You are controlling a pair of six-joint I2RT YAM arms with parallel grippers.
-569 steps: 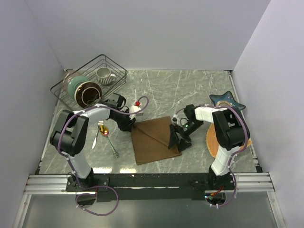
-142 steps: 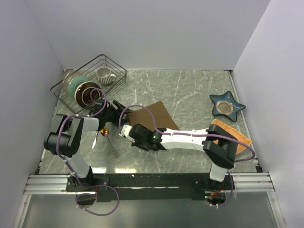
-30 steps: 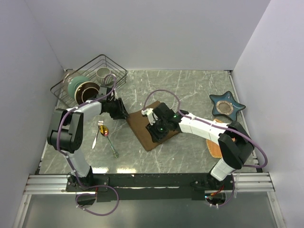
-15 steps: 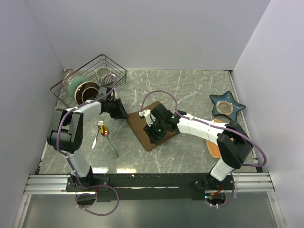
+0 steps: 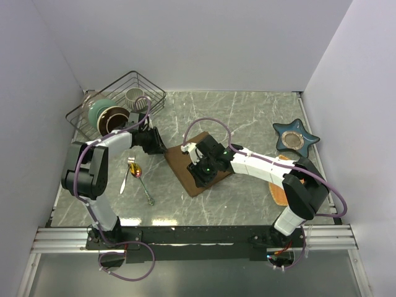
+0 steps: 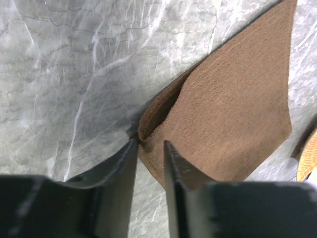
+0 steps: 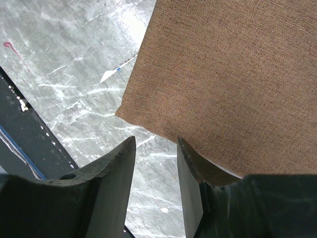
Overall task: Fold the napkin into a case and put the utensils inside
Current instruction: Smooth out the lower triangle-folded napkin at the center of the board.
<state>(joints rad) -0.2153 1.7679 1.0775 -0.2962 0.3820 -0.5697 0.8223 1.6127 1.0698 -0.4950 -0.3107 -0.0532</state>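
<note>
Napkin (image 5: pixel 178 162), top view: a broad, rough square on the tabletop (image 5: pixel 247 117), with the utensils (image 5: pixel 137 173) well apart to its left. Left wrist: the left tool (image 6: pixel 150 143) straddles a lifted corner; whether it clamps cannot be told (hold this mouth raised for insertion). Right wrist: the right tool (image 7: pixel 156 140) is open and empty at the cloth's edge; it should pin the cloth flat.

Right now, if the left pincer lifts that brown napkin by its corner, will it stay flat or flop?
Probably flop: the napkin curls softly at its corner by the left pincer, so it should drape. The layers gape there, so they may slide apart. The coarse weave likely grips well.
</note>
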